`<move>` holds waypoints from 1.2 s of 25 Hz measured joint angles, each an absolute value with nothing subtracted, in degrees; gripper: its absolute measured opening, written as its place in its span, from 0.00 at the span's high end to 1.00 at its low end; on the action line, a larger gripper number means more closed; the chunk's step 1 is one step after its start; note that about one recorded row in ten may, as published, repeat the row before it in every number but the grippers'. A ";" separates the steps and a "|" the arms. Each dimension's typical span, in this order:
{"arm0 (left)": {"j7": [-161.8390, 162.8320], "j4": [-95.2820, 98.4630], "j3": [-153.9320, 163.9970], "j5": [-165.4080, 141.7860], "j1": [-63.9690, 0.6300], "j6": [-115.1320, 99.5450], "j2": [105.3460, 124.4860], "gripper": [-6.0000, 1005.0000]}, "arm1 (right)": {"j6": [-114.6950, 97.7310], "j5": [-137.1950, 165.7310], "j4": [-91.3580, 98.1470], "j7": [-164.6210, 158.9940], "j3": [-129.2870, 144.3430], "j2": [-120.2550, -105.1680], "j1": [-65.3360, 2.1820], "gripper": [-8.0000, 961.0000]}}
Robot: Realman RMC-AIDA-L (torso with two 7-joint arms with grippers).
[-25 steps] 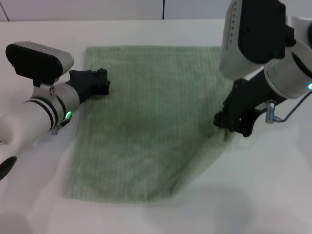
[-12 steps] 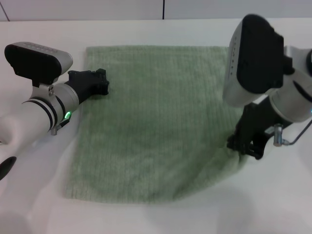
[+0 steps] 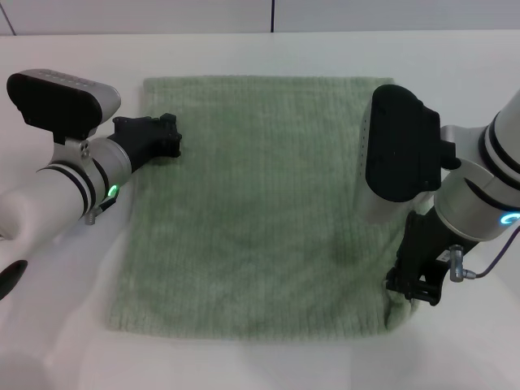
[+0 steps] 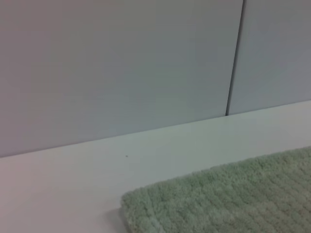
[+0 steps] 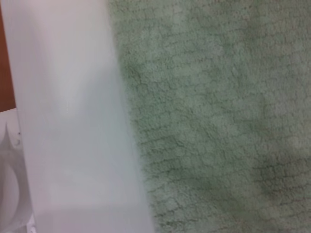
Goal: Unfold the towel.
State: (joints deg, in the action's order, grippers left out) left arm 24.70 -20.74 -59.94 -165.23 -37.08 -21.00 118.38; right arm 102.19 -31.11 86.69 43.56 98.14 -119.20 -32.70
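**Towel nearly flat; the near right corner is the last piece to settle**

The towel lies spread on the white table, a pale green ribbed cloth showing as almost a full rectangle in the head view. Three corners lie flat. The fourth, at the near right, is bunched a little and sits right under the right gripper.

That gripper is low over this corner, at the cloth or just touching it. It appears to have the corner pinched: the fingertips are buried against the terry, and the claw is shut. The left gripper rests on the towel's far left edge. It seems to be pinning that side down; its claw is shut, but whether on cloth cannot be told.

By these signs the unfolding is in its closing step: the last flap looks carried out to the near right, and only the corner needs laying. The next move probably calls for lowering the corner onto the table, letting go cleanly, and lifting straight up so the terry does not drag or fold back.

The right arm's bulky wrist covers part of the right edge, so its straightness is unconfirmed. The left wrist view shows only a towel corner, table and a wall; the right wrist view shows only terry, table and a little past the table's edge.
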 joint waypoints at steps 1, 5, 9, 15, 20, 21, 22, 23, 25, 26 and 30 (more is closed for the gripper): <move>24.70 -20.74 -59.94 -165.23 -37.09 -21.00 118.39 1.00 | 102.04 -30.94 86.66 43.53 98.24 -119.20 -32.70 0.96; 24.70 -20.78 -59.94 -165.23 -37.13 -21.03 118.39 1.00 | 101.65 -30.73 84.57 42.78 98.71 -119.19 -33.71 0.95; 24.70 -21.08 -59.94 -165.23 -37.03 -21.06 118.39 1.00 | 101.66 -31.03 84.48 42.61 98.80 -119.16 -34.18 0.90; 24.69 -21.27 -59.94 -165.32 -36.91 -21.02 118.39 1.00 | 99.37 -30.65 92.64 43.39 96.76 -119.34 -32.49 0.67; 24.61 -21.30 -59.94 -165.40 -36.51 -21.08 118.39 1.00 | 83.92 -32.22 98.00 43.95 89.95 -119.69 -28.66 0.59; 24.61 -21.34 -59.94 -165.39 -36.37 -21.21 118.39 1.00 | 79.84 -33.24 98.26 44.13 89.22 -119.77 -27.56 0.59; 24.61 -21.42 -59.97 -165.38 -36.17 -21.46 118.38 1.00 | 75.62 -34.00 98.43 44.45 88.98 -119.79 -26.36 0.59; 24.61 -21.48 -60.18 -165.36 -35.97 -21.90 118.37 1.00 | 68.39 -34.82 98.59 45.05 89.24 -119.84 -24.08 0.59; 24.58 -21.65 -60.76 -165.31 -35.56 -22.83 118.34 1.00 | 60.79 -35.00 98.62 45.61 90.70 -119.86 -21.38 0.60; 24.40 -22.07 -61.72 -165.29 -34.78 -24.42 118.34 1.00 | 60.79 -35.00 98.62 45.61 90.70 -119.86 -21.38 0.60; 24.09 -23.44 -65.13 -165.46 -30.28 -35.39 118.23 1.00 | 46.52 -35.23 97.77 46.74 93.40 -119.88 -17.16 0.60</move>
